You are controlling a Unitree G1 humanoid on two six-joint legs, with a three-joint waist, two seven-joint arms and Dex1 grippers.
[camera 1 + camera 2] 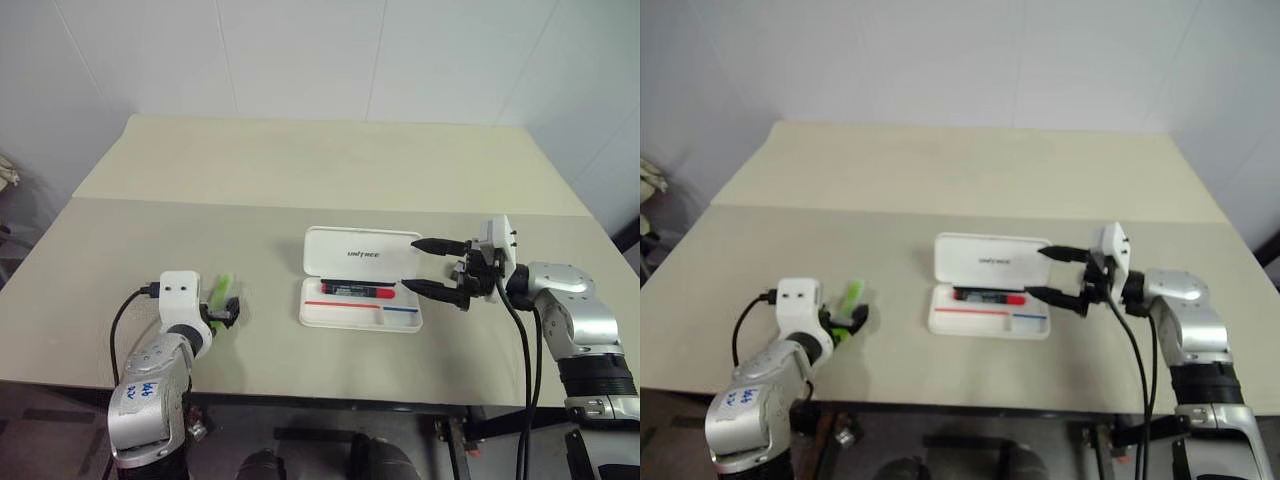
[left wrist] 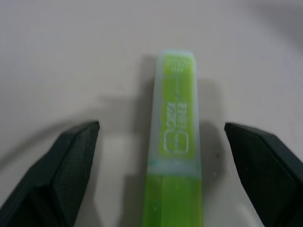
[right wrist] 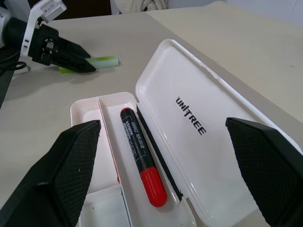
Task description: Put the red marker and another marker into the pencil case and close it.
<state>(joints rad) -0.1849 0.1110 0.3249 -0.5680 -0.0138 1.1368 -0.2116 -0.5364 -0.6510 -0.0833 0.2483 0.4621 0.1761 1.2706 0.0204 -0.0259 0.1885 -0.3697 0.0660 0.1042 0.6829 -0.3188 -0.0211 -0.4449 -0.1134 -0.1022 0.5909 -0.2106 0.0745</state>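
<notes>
1. The table [image 1: 330, 170] has a plain beige top; a straight seam runs across it from the left edge to the right edge, splitting off a far strip.
2. The pencil case [image 1: 362, 278] lies open on the near part, about midway between the left and right edges, its long side parallel to the near edge. The white lid lies back toward the far edge, lettering up.
3. The green highlighter [image 1: 221, 291] lies flat on the bare top toward the near left corner, well apart from the pencil case, its length pointing roughly from the near edge toward the far edge.
</notes>
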